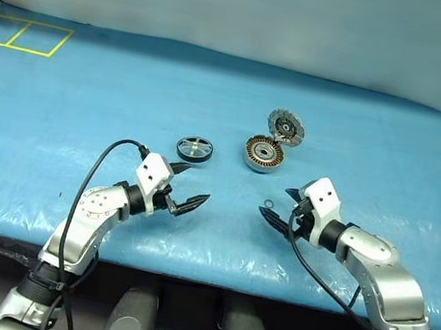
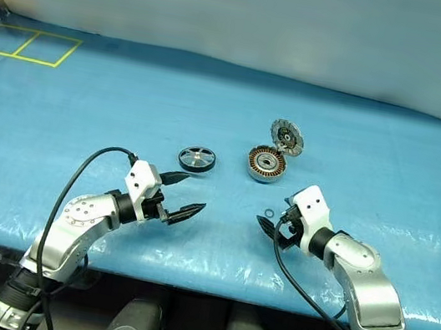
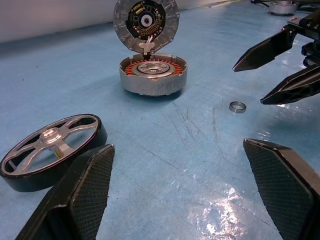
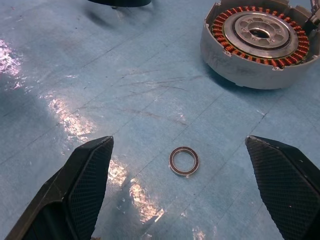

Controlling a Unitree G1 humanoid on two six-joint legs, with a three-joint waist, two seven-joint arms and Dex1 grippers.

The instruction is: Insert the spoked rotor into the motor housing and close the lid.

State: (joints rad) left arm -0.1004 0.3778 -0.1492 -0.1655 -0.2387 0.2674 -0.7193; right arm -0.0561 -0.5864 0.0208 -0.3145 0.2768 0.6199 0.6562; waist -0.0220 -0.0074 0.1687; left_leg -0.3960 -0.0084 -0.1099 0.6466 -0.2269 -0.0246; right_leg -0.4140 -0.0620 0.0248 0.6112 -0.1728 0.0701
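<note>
The spoked rotor (image 1: 194, 148) lies flat on the blue table cover, dark rim and silver spokes up; it is also close in the left wrist view (image 3: 50, 150). To its right sits the motor housing (image 1: 263, 153), copper windings showing (image 4: 260, 42). Its lid (image 1: 286, 127) stands raised at the housing's far edge, segmented face toward me. My left gripper (image 1: 186, 185) hangs open just before the rotor, holding nothing. My right gripper (image 1: 279, 204) is open too, short of the housing, over a small metal ring (image 4: 183, 161).
The small ring (image 1: 270, 204) lies loose on the cover between the two grippers. Yellow tape lines (image 1: 22, 34) mark squares at the far left. The table's front edge (image 1: 203, 268) runs just below both wrists. Black cables loop from each arm.
</note>
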